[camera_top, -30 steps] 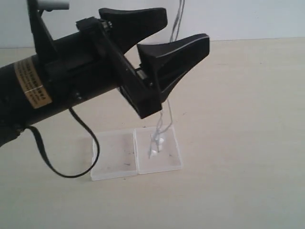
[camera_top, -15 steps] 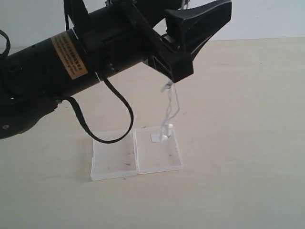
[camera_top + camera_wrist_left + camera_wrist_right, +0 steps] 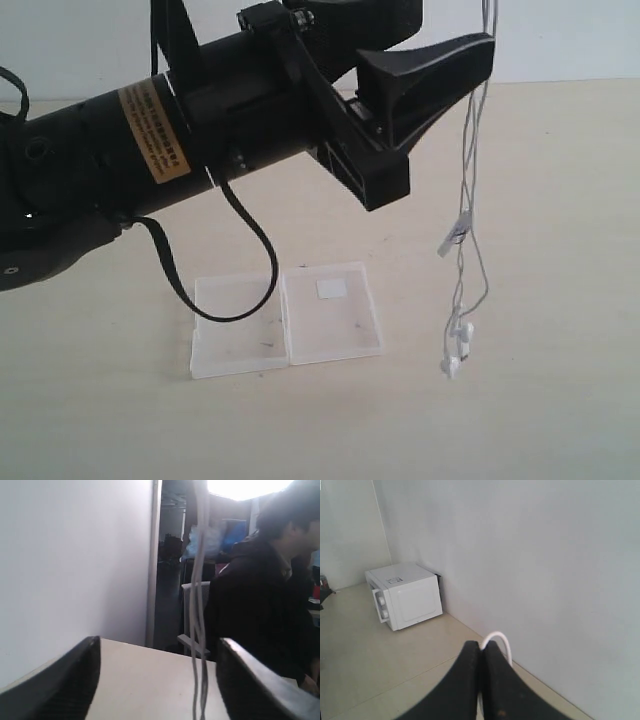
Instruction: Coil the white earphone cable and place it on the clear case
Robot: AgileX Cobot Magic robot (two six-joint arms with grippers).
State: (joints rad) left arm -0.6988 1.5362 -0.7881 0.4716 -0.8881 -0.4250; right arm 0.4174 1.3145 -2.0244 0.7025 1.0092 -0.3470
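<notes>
Exterior view. We see the left gripper (image 3: 450, 25) raised over the table (image 3: 540, 200), its jaws spread and holding nothing. The cable (image 3: 470, 170) drops from the top edge of the picture just beside the lower jaw. It hangs in several strands to the earbuds (image 3: 458, 345), which dangle low, to the right of the case (image 3: 285, 320) and apart from it. We cannot tell whether they touch the table. A small tab (image 3: 452, 238) sits partway down the strands. The case lies open and flat on the table, with the sticker (image 3: 332, 289) on its right half and dark specks on both halves. A black lead (image 3: 250, 260) loops down from the arm in front of the left half. This view does not show what holds the cable up.

Left wrist view. The two fingers (image 3: 65, 680) stand well apart, and the cable (image 3: 198, 605) hangs between them, clear of both. Only here do we see a person in dark clothes (image 3: 260, 595) seated beyond the table, beside a dim doorway (image 3: 170, 555).

Right wrist view. The right gripper (image 3: 481, 652) is clenched on the cable, and a white loop (image 3: 497, 642) arches out from between the closed tips. Only this view shows that grip.

Surface and room. The table is pale beige and matt, and the wall (image 3: 545, 555) behind it is plain white. A white box-shaped appliance with knobs (image 3: 405, 595) stands on the beige surface against the wall.
</notes>
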